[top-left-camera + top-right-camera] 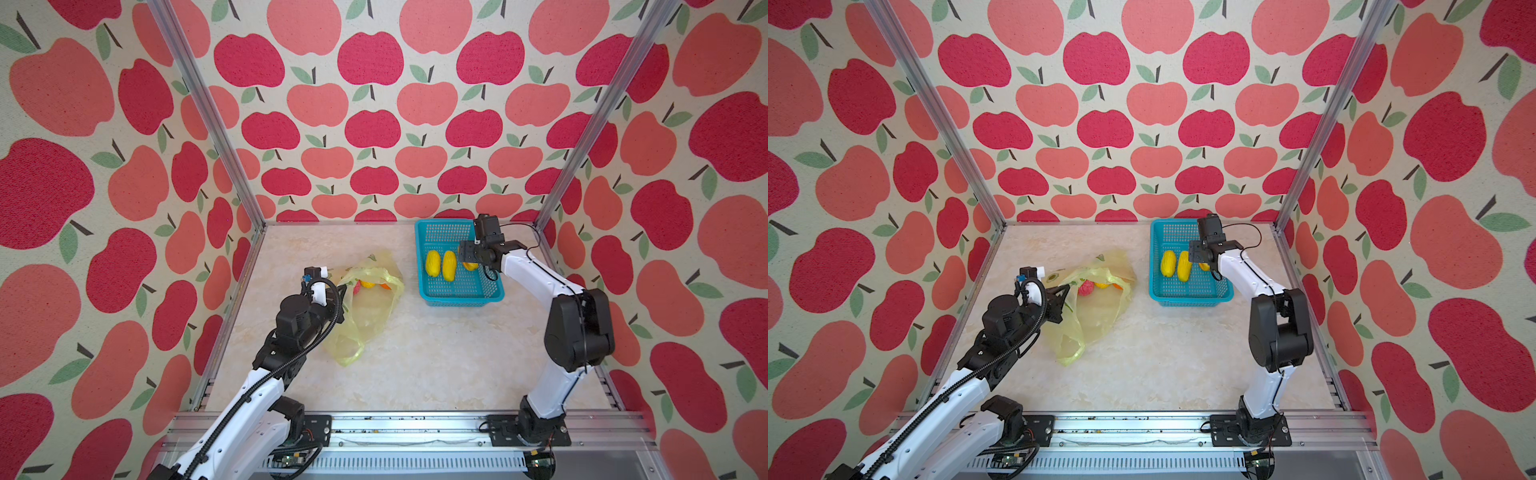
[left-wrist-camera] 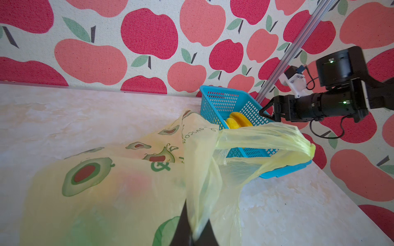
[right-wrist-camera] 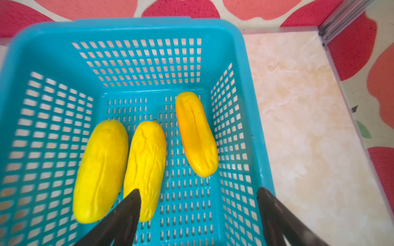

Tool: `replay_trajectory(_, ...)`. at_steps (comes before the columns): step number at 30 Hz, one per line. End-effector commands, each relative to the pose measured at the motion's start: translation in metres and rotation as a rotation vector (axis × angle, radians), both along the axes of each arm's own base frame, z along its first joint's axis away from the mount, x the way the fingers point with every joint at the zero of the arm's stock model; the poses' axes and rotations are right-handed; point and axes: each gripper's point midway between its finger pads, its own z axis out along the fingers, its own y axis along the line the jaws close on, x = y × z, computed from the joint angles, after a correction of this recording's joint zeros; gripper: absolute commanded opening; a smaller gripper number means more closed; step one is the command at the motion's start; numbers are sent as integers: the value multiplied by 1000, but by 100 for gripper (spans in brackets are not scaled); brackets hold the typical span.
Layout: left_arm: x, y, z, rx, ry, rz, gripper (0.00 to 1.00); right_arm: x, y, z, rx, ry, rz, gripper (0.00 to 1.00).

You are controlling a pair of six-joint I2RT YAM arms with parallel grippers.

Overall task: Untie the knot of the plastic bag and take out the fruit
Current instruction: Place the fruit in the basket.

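Observation:
The yellow-green plastic bag (image 1: 365,316) (image 1: 1096,320) lies left of the table's middle. My left gripper (image 1: 340,296) (image 1: 1064,293) (image 2: 197,230) is shut on a bunched strip of the bag (image 2: 200,191) near its mouth. A handle loop (image 2: 266,136) hangs loose, and the knot is not in view. Through the plastic I see pink-red (image 1: 1086,287), yellow (image 1: 1100,285) and orange (image 1: 1118,286) fruit. My right gripper (image 1: 466,252) (image 1: 1196,252) (image 3: 197,191) hovers open and empty over the teal basket (image 1: 420,266) (image 3: 128,23). Three yellow fruit (image 3: 102,170) (image 3: 147,166) (image 3: 196,136) lie in the basket.
The basket (image 1: 1155,266) (image 2: 213,89) stands at the back right near the metal corner post (image 1: 582,137). Apple-print walls close in three sides. Marble-look tabletop (image 1: 436,365) stretches in front of the bag and basket.

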Motion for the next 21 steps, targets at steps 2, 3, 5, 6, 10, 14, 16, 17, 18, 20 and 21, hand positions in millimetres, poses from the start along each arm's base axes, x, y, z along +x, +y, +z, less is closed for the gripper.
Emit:
replay_trajectory(2, 2, 6, 11, 6, -31, 30, 0, -35, 25, 49, 45, -163, 69, 82)
replay_trajectory(3, 2, 7, 9, 4, -26, 33, 0, -45, 33, 58, 52, -200, 101, 81)
replay_trajectory(5, 2, 5, 9, -1, -18, 25, 0, -65, 54, 76, 58, -281, 183, 77)
replay_trajectory(6, 2, 4, 11, -5, -19, 17, 0, -76, 67, 85, 52, -329, 234, 76)
replay_trajectory(10, 2, 7, 11, 6, -25, 32, 0, -124, 120, 116, 65, -488, 451, 71)
replay_trajectory(14, 5, 12, 6, 6, -17, 55, 0, -176, 174, 125, 126, -573, 702, 69)
replay_trajectory(16, 4, 8, 7, 1, -18, 34, 0, -202, 198, 122, 143, -607, 818, 68)
replay_trajectory(17, 3, 7, 9, -2, -19, 26, 0, -216, 210, 118, 148, -623, 876, 68)
replay_trajectory(18, 3, 7, 10, -2, -20, 25, 0, -228, 221, 117, 157, -638, 926, 68)
replay_trajectory(20, 3, 9, 9, 4, -24, 34, 0, -246, 240, 110, 172, -641, 1009, 68)
replay_trajectory(21, 4, 10, 7, 8, -24, 41, 0, -253, 249, 105, 183, -635, 1043, 68)
